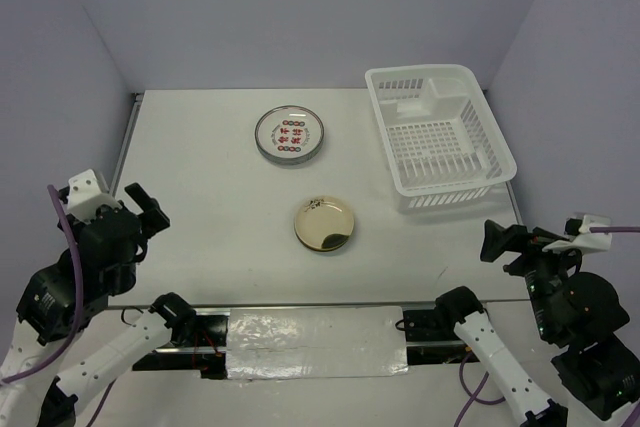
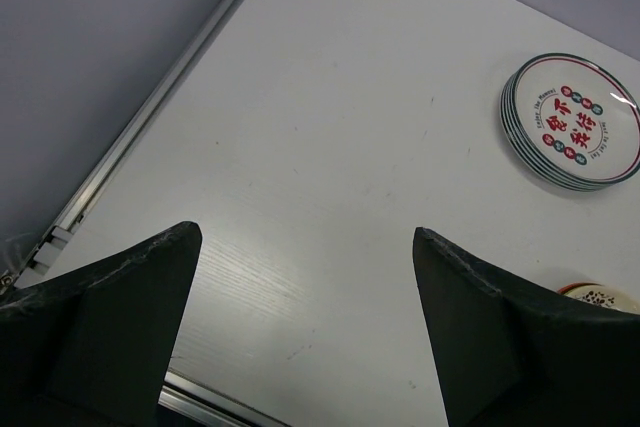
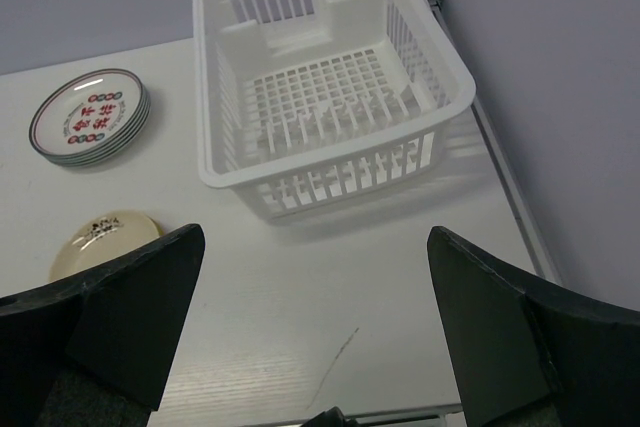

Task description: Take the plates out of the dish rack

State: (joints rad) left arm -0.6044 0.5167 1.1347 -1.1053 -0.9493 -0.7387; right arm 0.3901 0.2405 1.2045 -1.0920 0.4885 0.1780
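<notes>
The white dish rack (image 1: 438,137) stands at the back right of the table with no plate in it; it also shows in the right wrist view (image 3: 330,87). A stack of plates topped by a white one with red marks (image 1: 290,134) sits at the back centre, also in the left wrist view (image 2: 573,120) and the right wrist view (image 3: 90,115). A golden-tan plate (image 1: 323,224) lies alone mid-table, and shows in the right wrist view (image 3: 105,242). My left gripper (image 2: 305,247) is open and empty near the front left. My right gripper (image 3: 315,247) is open and empty near the front right.
A metal rail (image 1: 128,137) runs along the table's left edge. Purple walls close in the back and both sides. Silver tape (image 1: 300,340) covers the front edge between the arm bases.
</notes>
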